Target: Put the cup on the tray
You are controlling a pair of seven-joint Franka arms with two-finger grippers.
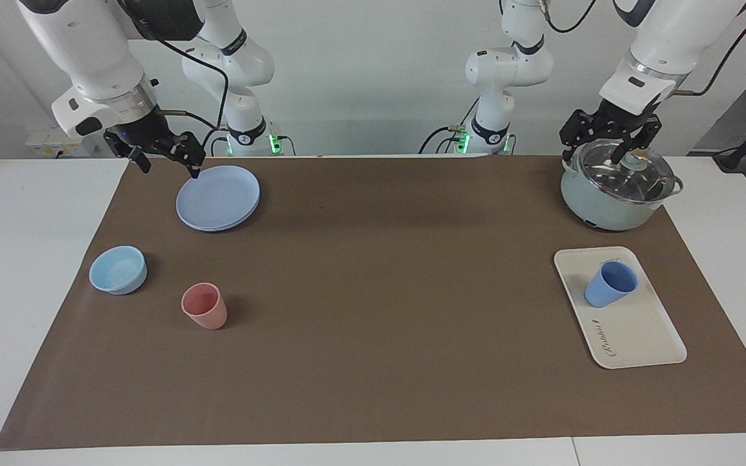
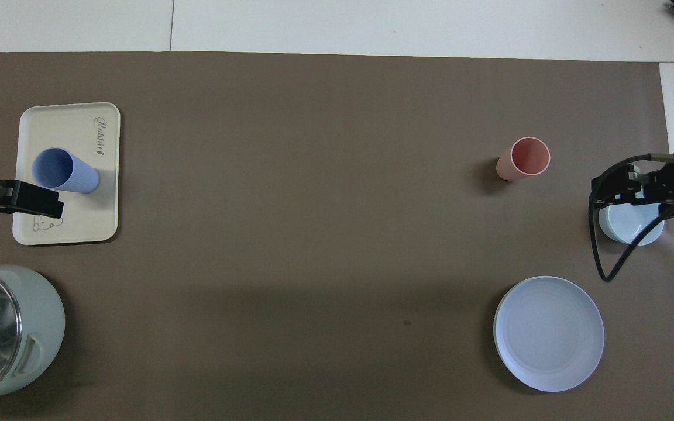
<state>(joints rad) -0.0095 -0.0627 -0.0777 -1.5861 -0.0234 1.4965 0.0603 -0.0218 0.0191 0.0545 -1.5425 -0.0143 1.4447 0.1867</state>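
The periwinkle-blue cup (image 1: pixel 609 285) stands upright near the middle of the cream-white tray (image 1: pixel 642 333), at the left arm's end of the table. It also shows in the overhead view (image 2: pixel 65 172) on the tray (image 2: pixel 82 213). My left gripper (image 1: pixel 596 155) is open and empty, raised above the table, apart from the cup; the overhead view shows it (image 2: pixel 27 199) over the tray's edge. My right gripper (image 1: pixel 169 167) is open and empty, raised beside the round blue plate; it also shows in the overhead view (image 2: pixel 629 184).
A pale green pot with a glass lid (image 1: pixel 616 188) stands nearer to the robots than the tray. At the right arm's end are a round blue plate (image 1: pixel 217 197), a light-blue bowl (image 1: pixel 118 270) and a pink cup (image 1: pixel 204 306). A brown mat covers the table.
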